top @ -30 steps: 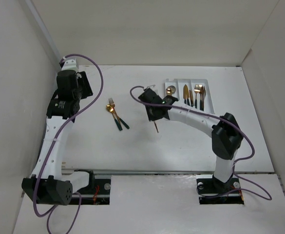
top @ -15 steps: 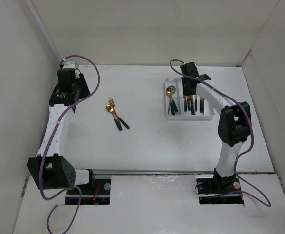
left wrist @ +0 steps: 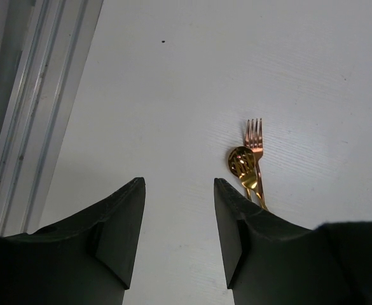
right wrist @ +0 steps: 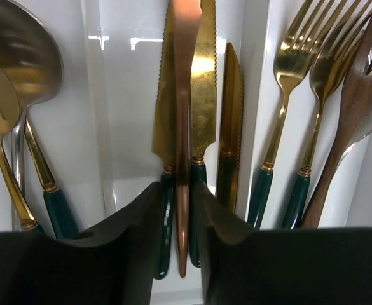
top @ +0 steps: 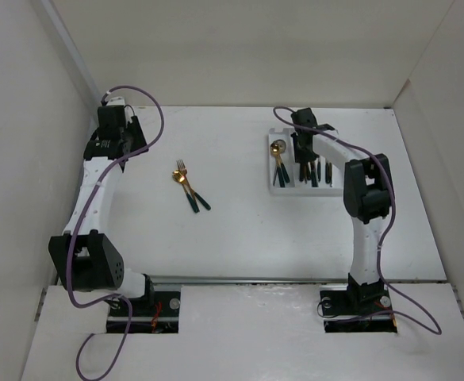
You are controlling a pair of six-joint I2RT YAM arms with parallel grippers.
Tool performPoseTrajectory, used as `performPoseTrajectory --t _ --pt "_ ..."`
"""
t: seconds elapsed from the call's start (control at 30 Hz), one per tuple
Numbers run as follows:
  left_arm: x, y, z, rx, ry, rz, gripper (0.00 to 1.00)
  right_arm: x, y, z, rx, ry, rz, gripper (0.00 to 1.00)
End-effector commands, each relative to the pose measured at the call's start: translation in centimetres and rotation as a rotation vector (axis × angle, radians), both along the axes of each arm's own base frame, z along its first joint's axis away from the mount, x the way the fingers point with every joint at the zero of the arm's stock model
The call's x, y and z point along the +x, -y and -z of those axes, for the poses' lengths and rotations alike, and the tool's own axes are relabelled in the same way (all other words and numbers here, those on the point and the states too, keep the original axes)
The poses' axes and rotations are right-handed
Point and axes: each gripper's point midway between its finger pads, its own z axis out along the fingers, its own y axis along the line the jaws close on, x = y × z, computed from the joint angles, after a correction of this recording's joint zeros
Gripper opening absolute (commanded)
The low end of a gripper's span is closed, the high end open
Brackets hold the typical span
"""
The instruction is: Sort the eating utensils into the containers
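A white table (top: 247,238) stands between plain white walls (top: 17,95).

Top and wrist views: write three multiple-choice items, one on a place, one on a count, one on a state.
1. The right hand is over: A the tray's middle compartment; B the left arm's base; C its own base.
2. Utensils loose on the table: A none; B three; C five.
3. The left hand is: A open, empty; B shut, empty; C shut on a utensil.

1 A: the copper knife it has just let go lies in that compartment.
2 B: two forks, one spoon.
3 A: only table shows between its fingers.
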Motion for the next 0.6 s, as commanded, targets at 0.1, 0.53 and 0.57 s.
performPoseTrajectory --t 0.1,0.53,0.57 --pt "0.6 0.2 -2.0 -0.014 0.052 0.011 0.44 1.5 -0.4 -7.1 0.023 0.157 0.009 0.57" --pt "0.1 1.0 0.3 -0.092 0.027 -0.020 0.45 -7.8 -25.5 -11.5 0.214 0.178 -0.563 0.69" --pt "0.0 0.7 -0.1 -0.083 0.038 -0.032 0.45 -8.4 -27.2 -11.0 0.223 0.161 -0.597 0.69"
